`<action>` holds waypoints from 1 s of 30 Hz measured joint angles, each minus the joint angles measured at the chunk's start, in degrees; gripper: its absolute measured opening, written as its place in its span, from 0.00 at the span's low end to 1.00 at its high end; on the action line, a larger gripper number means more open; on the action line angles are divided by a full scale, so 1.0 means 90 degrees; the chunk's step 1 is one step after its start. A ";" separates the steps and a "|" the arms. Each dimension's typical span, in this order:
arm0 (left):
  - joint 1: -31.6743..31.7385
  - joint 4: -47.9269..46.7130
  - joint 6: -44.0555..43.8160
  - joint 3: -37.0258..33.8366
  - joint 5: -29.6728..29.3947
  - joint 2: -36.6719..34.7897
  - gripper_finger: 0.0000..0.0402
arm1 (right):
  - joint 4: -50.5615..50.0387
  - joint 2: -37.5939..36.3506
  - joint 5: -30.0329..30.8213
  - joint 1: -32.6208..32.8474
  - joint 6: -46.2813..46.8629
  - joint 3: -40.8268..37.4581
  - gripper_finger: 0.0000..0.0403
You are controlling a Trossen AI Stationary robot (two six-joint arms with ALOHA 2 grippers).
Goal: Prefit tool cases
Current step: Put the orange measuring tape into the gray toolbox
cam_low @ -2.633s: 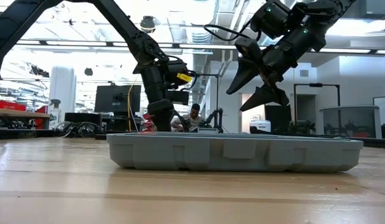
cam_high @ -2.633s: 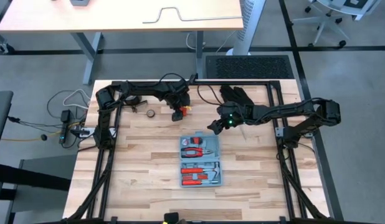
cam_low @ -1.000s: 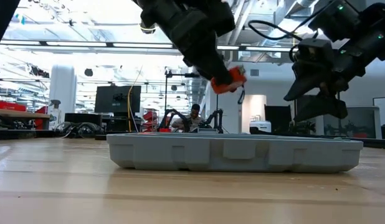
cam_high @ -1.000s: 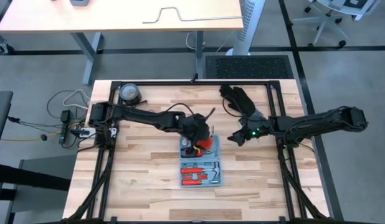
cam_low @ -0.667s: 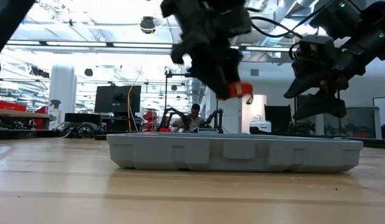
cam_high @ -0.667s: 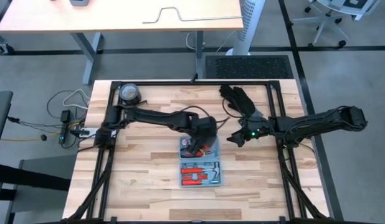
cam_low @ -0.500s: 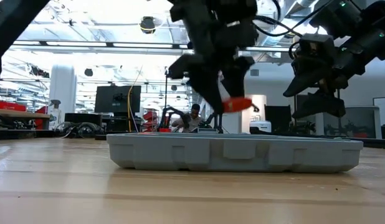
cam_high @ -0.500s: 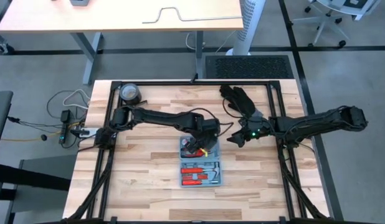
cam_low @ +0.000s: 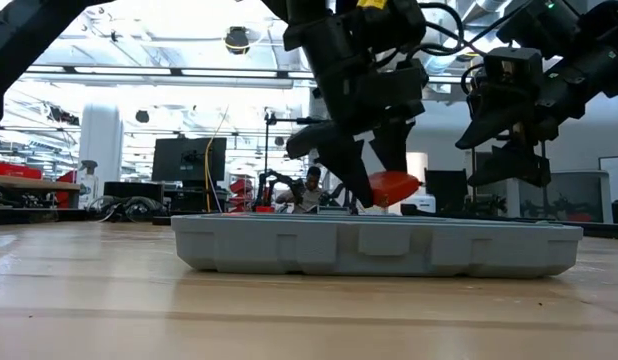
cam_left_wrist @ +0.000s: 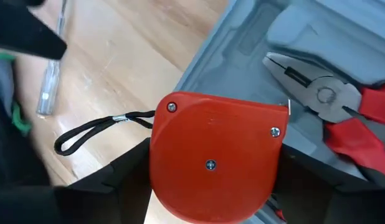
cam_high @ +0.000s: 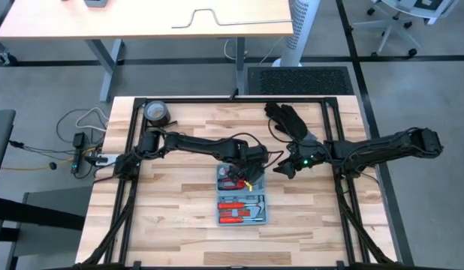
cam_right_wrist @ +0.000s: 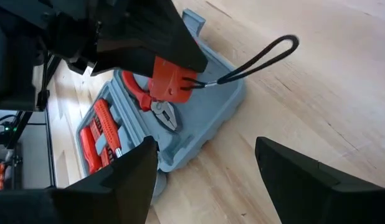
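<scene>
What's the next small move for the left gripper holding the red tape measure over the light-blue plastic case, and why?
Probably a short descent. The left gripper grips the red tape measure with the black wrist loop just above the light-blue plastic tool case, at the corner beside the red-handled pliers. It looks not yet seated, so lower it into the empty slot, then release.

Two black jointed arms (cam_high: 194,142), looped black cables (green light on right arm)
</scene>
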 joint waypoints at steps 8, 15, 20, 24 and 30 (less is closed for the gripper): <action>0.0015 -0.0046 -0.0912 0.0000 -0.0033 0.0000 0.77 | -0.0004 0.0000 -0.0007 0.0000 -0.0095 0.0000 0.68; 0.0015 -0.0458 -0.1473 0.0000 0.0046 0.0000 0.76 | -0.0007 0.0000 -0.0011 0.0000 -0.0133 0.0000 0.68; 0.0036 -0.0619 -0.2225 -0.0002 -0.0176 -0.0092 0.76 | -0.0007 0.0000 -0.0108 -0.0008 -0.0176 0.0000 0.68; 0.0188 -0.0667 -0.3932 -0.0002 0.0305 -0.0353 0.74 | 0.0013 0.0082 -0.0547 -0.0192 -0.0292 0.0003 0.68; 0.0338 -0.0465 -0.5793 0.0000 0.1136 -0.0493 0.65 | 0.0025 0.0906 -0.1358 -0.1120 -0.1049 0.0347 0.68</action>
